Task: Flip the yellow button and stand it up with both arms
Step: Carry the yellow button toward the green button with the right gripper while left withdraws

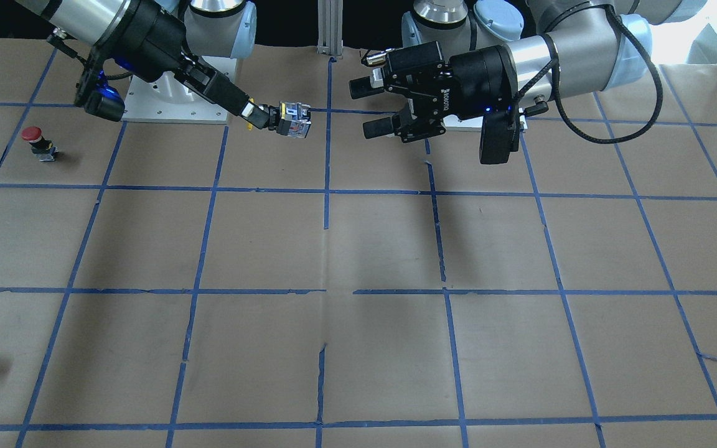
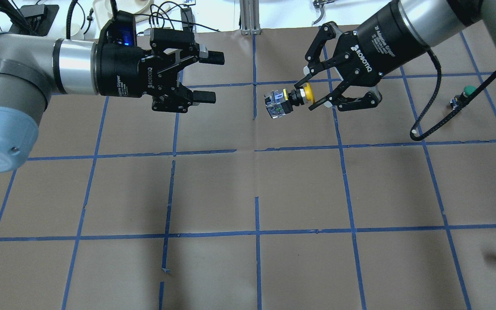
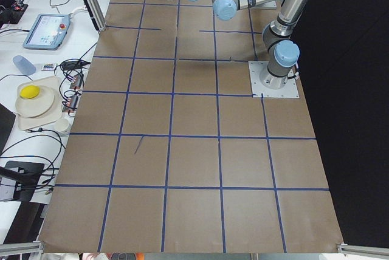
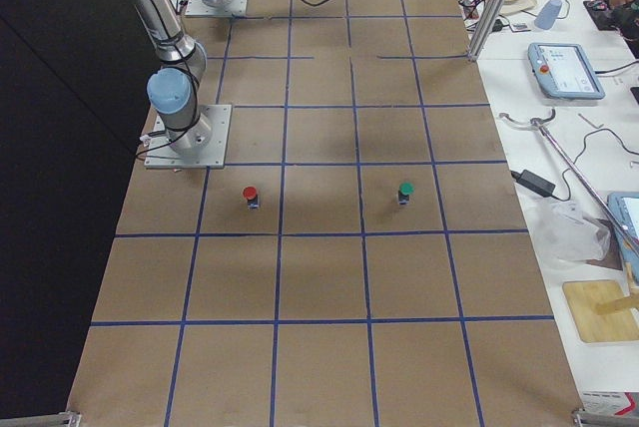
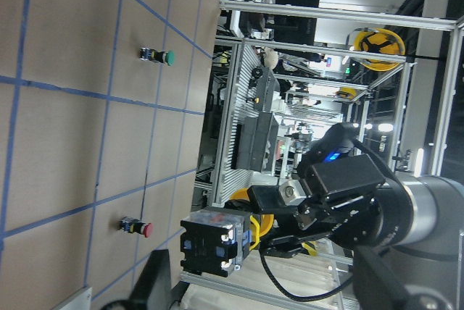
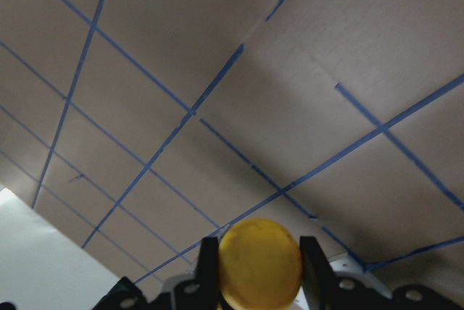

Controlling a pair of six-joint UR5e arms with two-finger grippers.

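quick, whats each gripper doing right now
left gripper: open, holding nothing
right gripper: closed on the yellow button, held by its cap

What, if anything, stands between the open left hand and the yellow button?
Nothing visible does. The right hand holds the yellow button by its cap above the table, its blocky body pointing toward the left hand, whose fingers are spread. Only open air lies between them.

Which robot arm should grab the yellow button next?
Neither, I think; the right already has it. The left gripper is open, empty and faces the blocky end of the yellow button, whose cap the right gripper pinches.
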